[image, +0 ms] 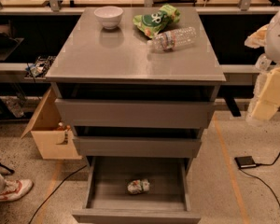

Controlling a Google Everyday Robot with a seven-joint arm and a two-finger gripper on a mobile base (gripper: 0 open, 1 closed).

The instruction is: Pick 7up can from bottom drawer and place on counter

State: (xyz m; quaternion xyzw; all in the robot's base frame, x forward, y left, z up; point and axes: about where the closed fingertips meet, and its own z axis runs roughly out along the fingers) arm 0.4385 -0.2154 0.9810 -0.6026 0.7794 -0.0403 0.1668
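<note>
The counter (130, 55) is smooth grey and faintly glossy, so the glazed white bowl (108, 17) mirrors in it; the water bottle (173, 38) is clear plastic, the snack bag (156, 20) shiny green film. The bottom drawer (112, 192) has a matt grey floor under the printed 7up can (138, 186). The gripper (266, 99), at the right edge of the view, looks like pale matt plastic.

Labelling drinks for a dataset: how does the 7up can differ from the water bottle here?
The 7up can lies in the open bottom drawer; the water bottle lies on the counter. The 7up can is short, white and green; the water bottle is longer and clear. Both lie on their sides. The end effector is at the right edge, beside the counter, touching neither.
</note>
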